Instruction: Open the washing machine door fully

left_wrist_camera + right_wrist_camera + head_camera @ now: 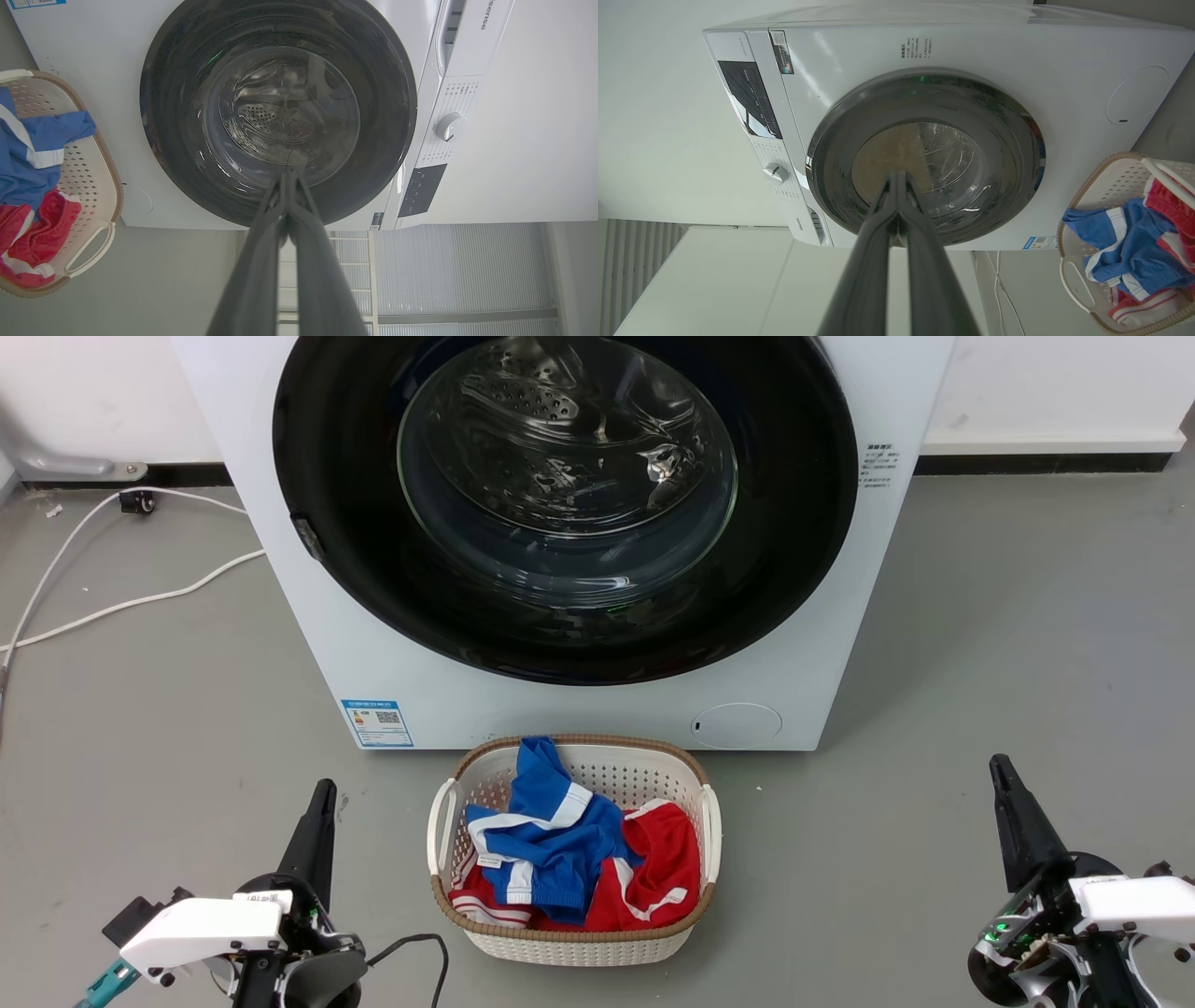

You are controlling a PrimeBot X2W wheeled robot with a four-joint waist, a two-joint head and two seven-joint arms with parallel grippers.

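Black washing machine door [565, 504] closed, dial [451, 127] in wrist views

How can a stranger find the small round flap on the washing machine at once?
Start at the white washing machine and look below its round black door. Low on the front, at the right in the head view, just beyond the laundry basket, sits the round flap. It is white like its surroundings, with a tiny dark slot, unlike the blue label at the other corner.
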